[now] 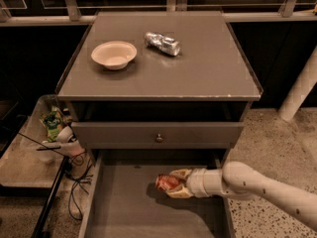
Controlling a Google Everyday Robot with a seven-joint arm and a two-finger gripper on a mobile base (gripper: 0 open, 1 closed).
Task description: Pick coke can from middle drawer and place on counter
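The coke can (165, 182) sits between the two fingers (180, 173) of the gripper (169, 183), its red end projecting just past the fingertips. The fingers are drawn in narrowly against the can's sides, clasping it. Beneath them is the floor of the middle drawer (129, 207); the counter (198, 68) is well above.

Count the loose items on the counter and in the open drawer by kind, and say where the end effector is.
Cans: 2 (coke can in the middle drawer, silver can on the counter)
Bowls: 1 (pale bowl on the counter)
Total: 3
The end effector is in the drawer, closed on the coke can.
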